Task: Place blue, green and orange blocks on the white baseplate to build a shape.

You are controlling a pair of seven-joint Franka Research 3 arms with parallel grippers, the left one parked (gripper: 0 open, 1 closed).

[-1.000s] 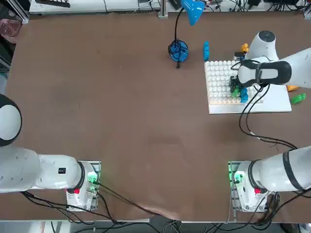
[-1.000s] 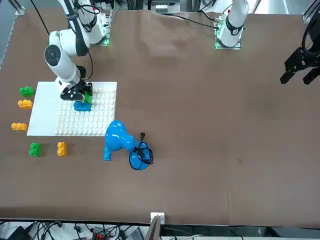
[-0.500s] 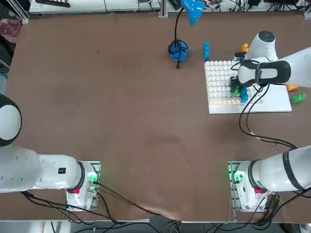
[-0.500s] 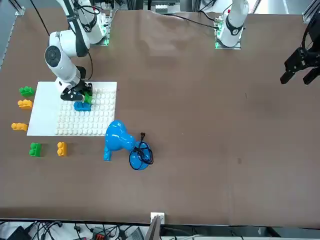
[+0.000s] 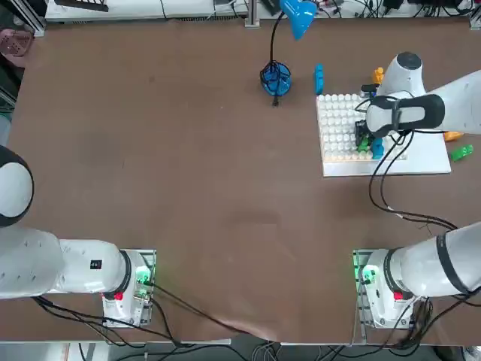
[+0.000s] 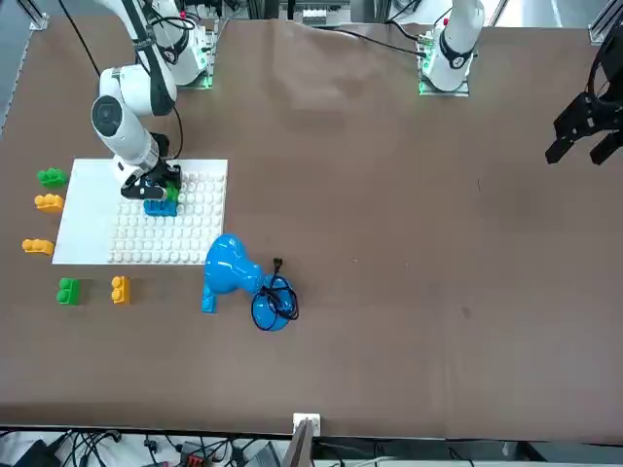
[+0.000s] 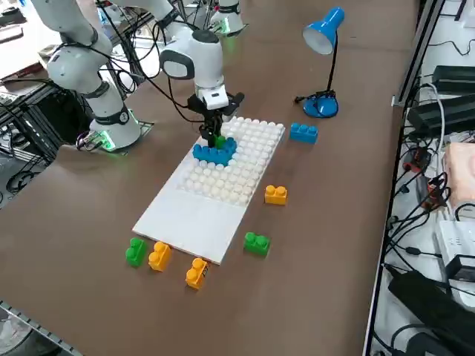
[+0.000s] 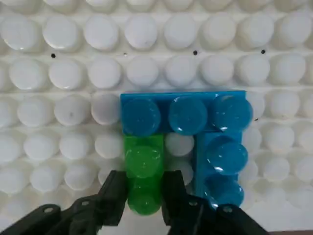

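While the right gripper (image 8: 144,196) jaws clamp the green block (image 8: 143,180) beside blue blocks (image 8: 195,129) on the white baseplate (image 8: 146,63), its near end stays hidden

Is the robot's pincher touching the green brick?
Touching. In the wrist view the right gripper has its fingers pressed against both sides of the green brick.

Brown table (image 5: 188,150) spans the whole workspace. Blue desk lamp (image 7: 324,44) stands near its far edge, with a round base (image 5: 275,78), a thin dark curved neck and its shade (image 6: 230,265) tilted downward. Cables (image 7: 438,222) and dark boxes lie beyond the table's edge.
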